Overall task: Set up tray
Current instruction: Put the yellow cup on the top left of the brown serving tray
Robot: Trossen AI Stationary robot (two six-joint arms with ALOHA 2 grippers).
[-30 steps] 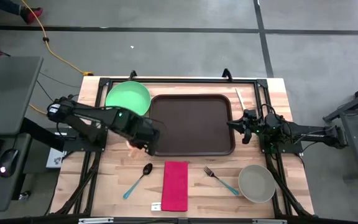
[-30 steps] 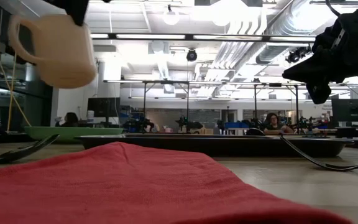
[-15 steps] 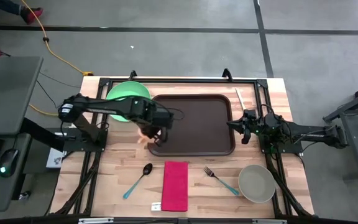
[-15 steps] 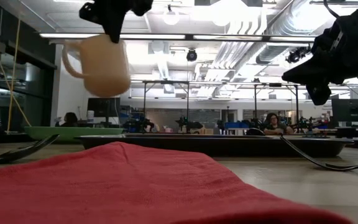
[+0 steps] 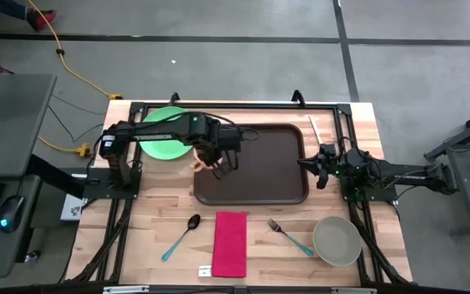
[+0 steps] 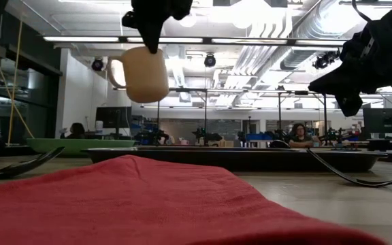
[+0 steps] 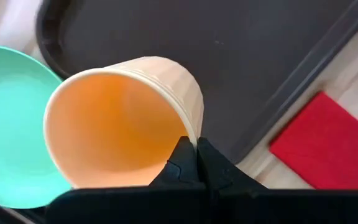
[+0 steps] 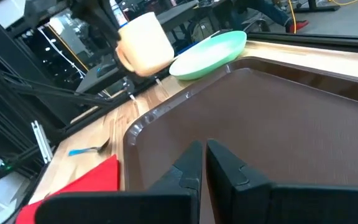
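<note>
On the bench (image 5: 149,224), nearest the front edge, lie a red napkin (image 5: 230,242), a spoon (image 5: 183,235), a fork (image 5: 289,236) and a grey bowl (image 5: 337,240). Behind them sits the tray (image 5: 259,167), flat at mid-bench, with the green plate (image 5: 163,140) at its left end. The left tool (image 5: 216,161) pinches the rim of a cream mug (image 6: 141,73), held in the air above the tray's left edge. The right tool (image 5: 304,163), fingers pressed together and holding nothing, hovers at the tray's right edge.
</note>
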